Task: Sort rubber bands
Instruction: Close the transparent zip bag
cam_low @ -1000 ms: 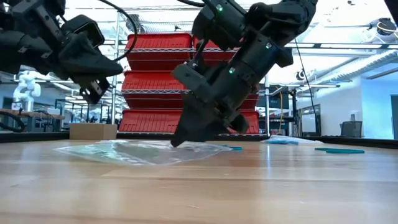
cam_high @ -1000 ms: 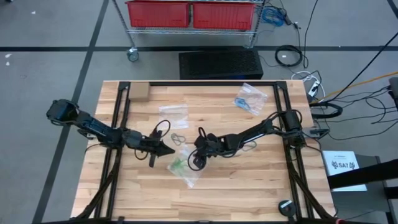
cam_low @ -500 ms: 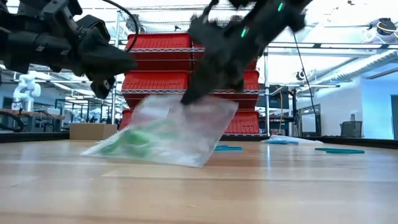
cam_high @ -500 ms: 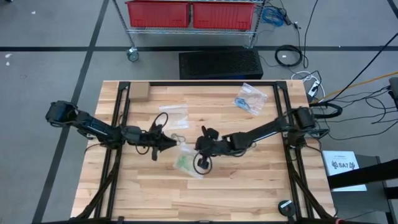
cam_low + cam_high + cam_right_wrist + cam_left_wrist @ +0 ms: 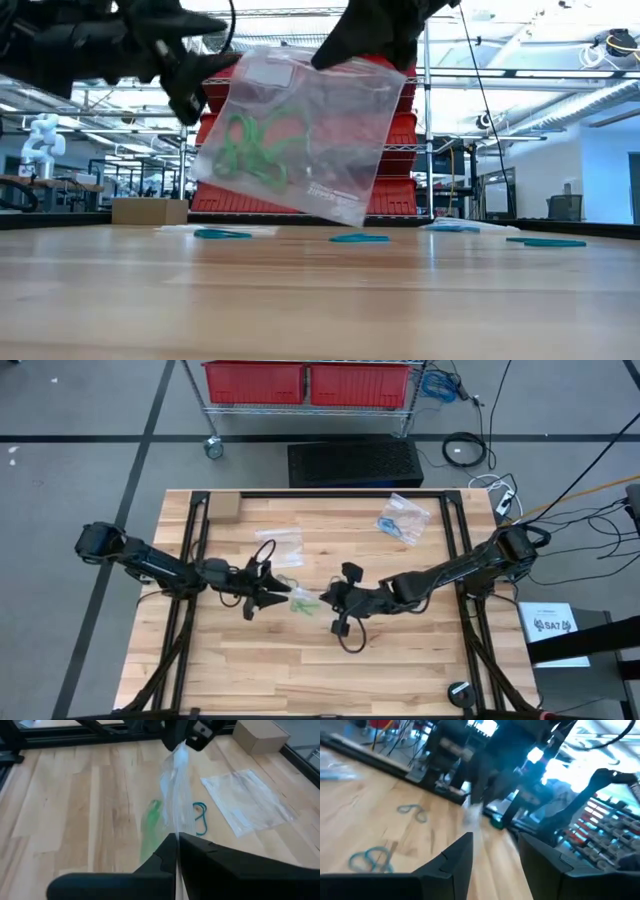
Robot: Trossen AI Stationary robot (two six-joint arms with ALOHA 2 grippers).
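Two claws above wood table (image 5: 400, 650): right claw (image 5: 176, 840) pinching bag (image 5: 305, 130), left claw (image 5: 495, 855) spread.

- Left wrist view is motion-blurred: bag (image 5: 472, 812) is only a pale smear, right arm (image 5: 485, 765) a dark mass.
- Low view: both grippers cut off by the top edge.
- High view: green bands (image 5: 303, 603) too small to count; bag outline barely visible.
- Right wrist view: bag's lower edge hidden behind fingers (image 5: 165, 855).

Robotics lab; wire shelving (image 5: 310, 415), red bins (image 5: 255, 382), floor cables (image 5: 465, 450)
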